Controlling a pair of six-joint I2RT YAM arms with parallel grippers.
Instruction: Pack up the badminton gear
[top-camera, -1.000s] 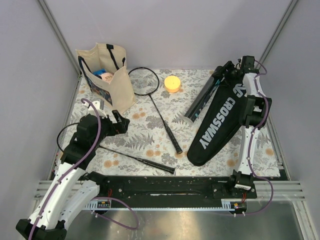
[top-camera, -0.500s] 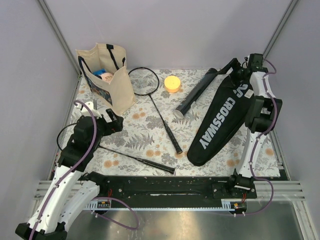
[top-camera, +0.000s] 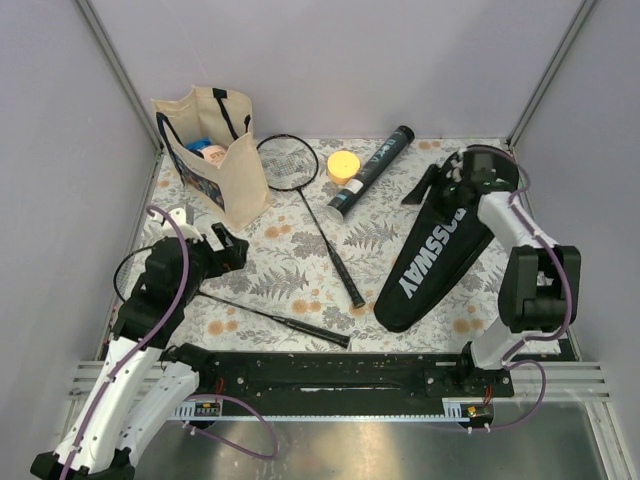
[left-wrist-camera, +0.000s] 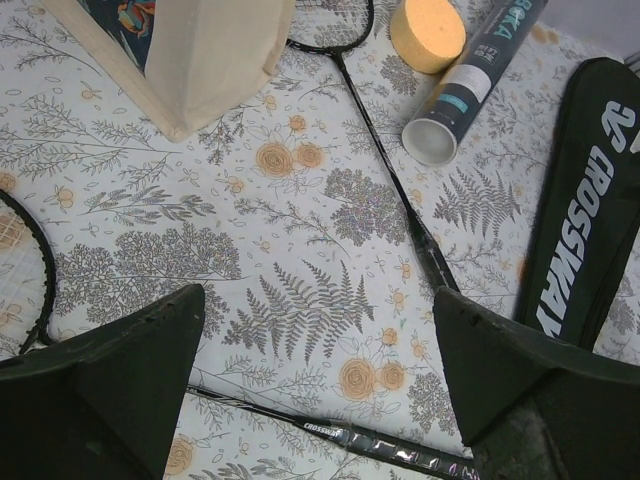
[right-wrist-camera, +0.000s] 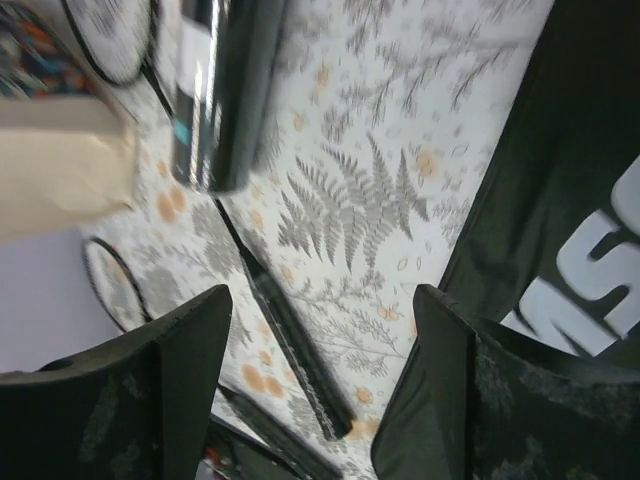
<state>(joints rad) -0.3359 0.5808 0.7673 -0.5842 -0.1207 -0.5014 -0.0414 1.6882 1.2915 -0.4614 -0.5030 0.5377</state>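
Lettered tube (top-camera: 372, 172) now lies loose at 12 o'clock on the table (top-camera: 300, 275), away from the CROSSWAY cover (top-camera: 440, 250) at 3; right fingers (right-wrist-camera: 150, 400) and left fingers (left-wrist-camera: 100, 390) gape empty, so nothing looks packed yet

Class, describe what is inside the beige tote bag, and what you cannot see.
Inside the tote bag, a blue item and a pale round one show; its walls hide the rest.
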